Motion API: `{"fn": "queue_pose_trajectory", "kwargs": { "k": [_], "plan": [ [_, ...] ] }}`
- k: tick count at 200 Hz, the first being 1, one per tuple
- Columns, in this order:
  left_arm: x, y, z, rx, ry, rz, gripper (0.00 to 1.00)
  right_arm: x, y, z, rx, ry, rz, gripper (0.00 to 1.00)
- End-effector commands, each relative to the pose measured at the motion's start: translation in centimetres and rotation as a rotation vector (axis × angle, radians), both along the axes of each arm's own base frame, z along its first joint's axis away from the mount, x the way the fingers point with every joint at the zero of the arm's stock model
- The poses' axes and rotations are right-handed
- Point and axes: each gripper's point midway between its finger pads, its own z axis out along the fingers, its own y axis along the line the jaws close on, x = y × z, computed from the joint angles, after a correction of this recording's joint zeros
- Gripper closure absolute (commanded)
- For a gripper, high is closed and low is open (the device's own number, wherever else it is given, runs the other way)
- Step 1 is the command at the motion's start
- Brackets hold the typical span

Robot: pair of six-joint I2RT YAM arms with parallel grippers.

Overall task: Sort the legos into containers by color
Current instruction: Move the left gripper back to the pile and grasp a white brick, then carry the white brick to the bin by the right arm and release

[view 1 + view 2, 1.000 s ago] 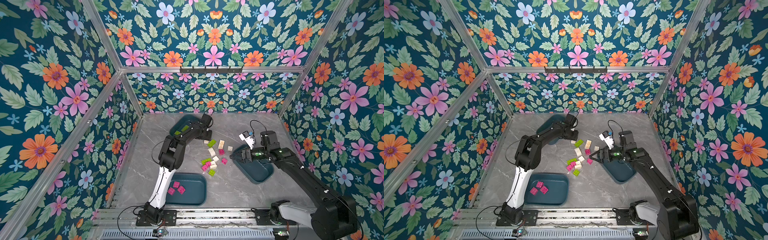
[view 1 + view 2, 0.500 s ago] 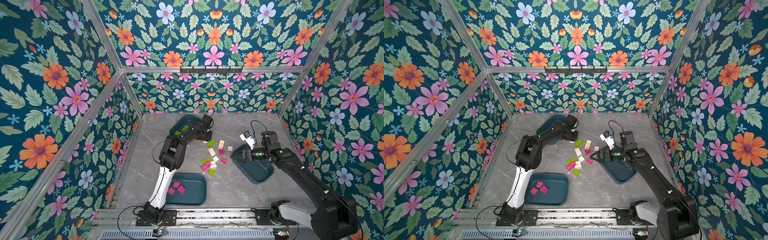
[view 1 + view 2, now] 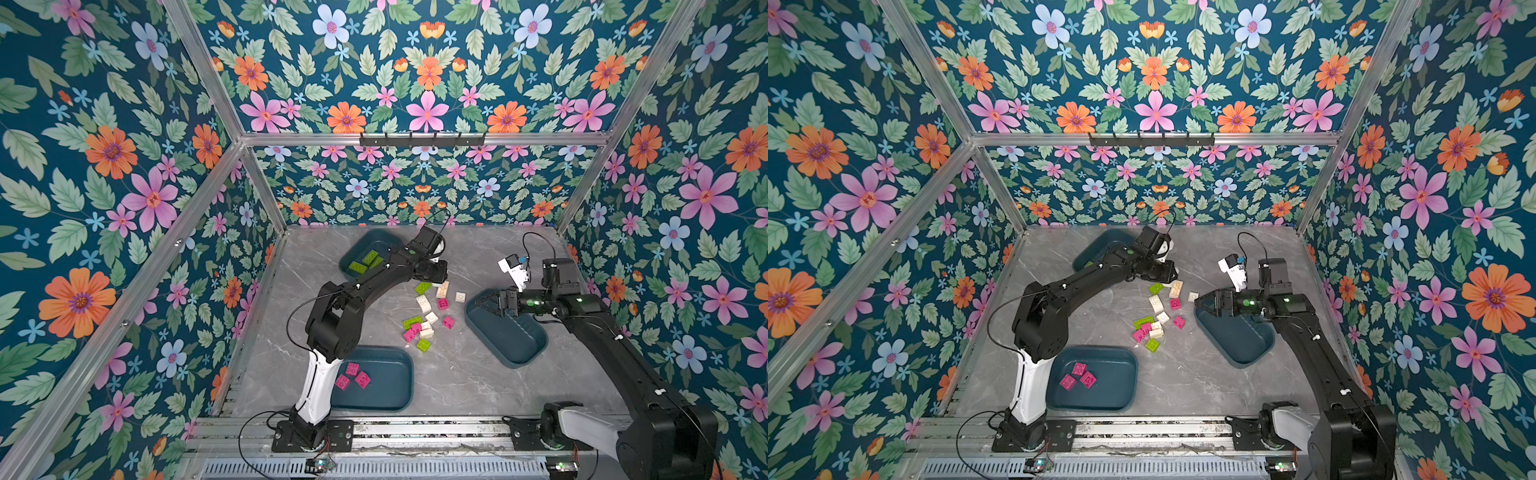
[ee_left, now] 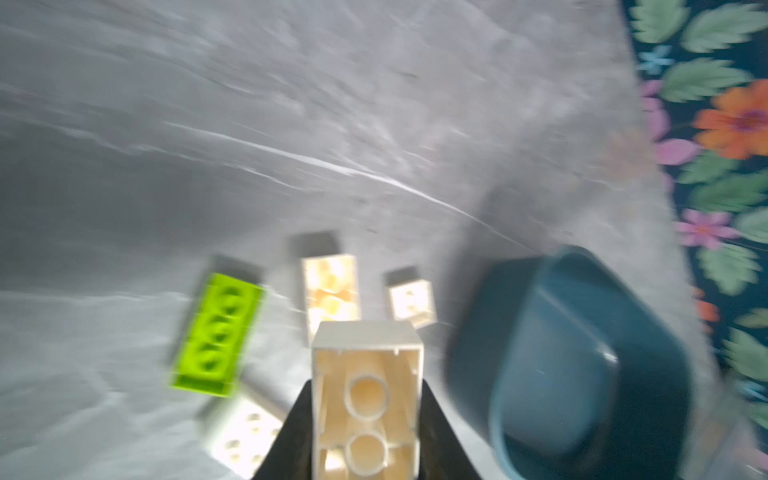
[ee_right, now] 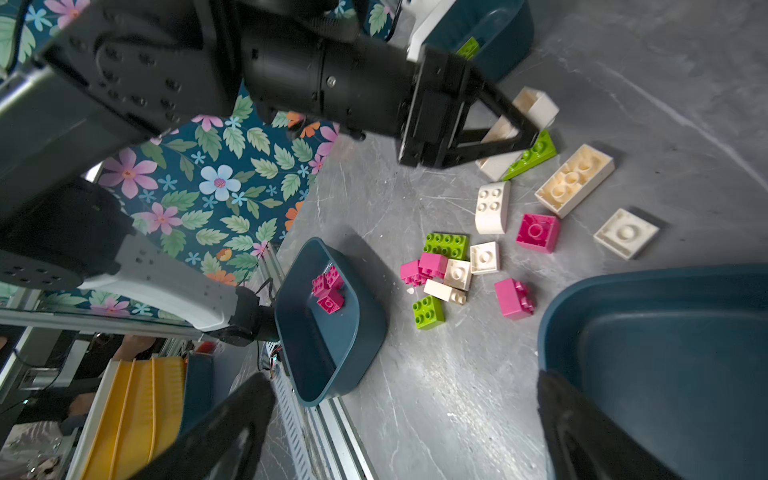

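Note:
My left gripper is shut on a cream white lego, hollow underside toward the camera, held above the grey table. In both top views this gripper hangs at the far end of the loose legos. The right wrist view shows it pinching that lego. My right gripper is open and empty over the far-left rim of the empty right container. The back container holds green legos. The front container holds three pink ones.
Loose green, pink and cream bricks lie between the containers. Floral walls close the back and both sides. A metal rail runs along the front edge. A yellow bin stands outside the cell.
My left gripper has shut on the cream lego, risen and moved sideways; its wrist view is blurred with motion. The right arm has moved slightly.

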Motion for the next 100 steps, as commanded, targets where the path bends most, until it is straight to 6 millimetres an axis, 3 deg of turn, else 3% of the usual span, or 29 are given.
{"fn": "queue_pose_trajectory", "kwargs": {
  "k": [1, 53, 81, 100],
  "plan": [
    [-1.8, -4.1, 2.1, -0.192, 0.024, -0.065, 0.74, -0.5, -0.8, 0.1, -0.004, 0.02, -0.022, 0.01],
    [-5.9, -9.3, 0.4, -0.259, 0.081, -0.17, 0.73, -1.5, -1.5, -0.2, -0.036, 0.011, -0.06, 0.01],
    [-6.7, -10.5, -0.7, -0.258, 0.094, -0.186, 0.72, -2.0, -1.6, -0.4, -0.039, 0.013, -0.063, 0.01],
    [-6.9, -10.7, -1.4, -0.247, 0.102, -0.188, 0.65, -2.3, -1.6, -0.5, -0.045, 0.016, -0.066, 0.01]
  ]
}}
